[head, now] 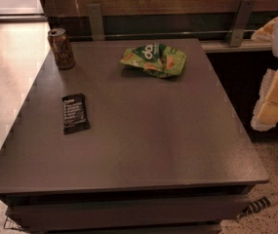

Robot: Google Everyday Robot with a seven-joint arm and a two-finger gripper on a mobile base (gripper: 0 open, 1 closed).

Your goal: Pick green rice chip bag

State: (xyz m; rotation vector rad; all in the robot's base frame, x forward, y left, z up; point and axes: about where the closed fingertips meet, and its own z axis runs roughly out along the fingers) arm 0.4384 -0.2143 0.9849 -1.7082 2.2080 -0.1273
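End effector [274,99] at right edge, beside the worktop [143,140]; fingers wide apart. Green rice chip bag [154,59] lies far side, well apart from it.

You have the green rice chip bag [154,59] lying crumpled near the far edge of the grey table [143,140], well apart from the gripper [273,104], which hangs beyond the table's right side. On the left, a black bar wrapper [75,113] lies flat. A can [62,48] stands upright at the far left corner.
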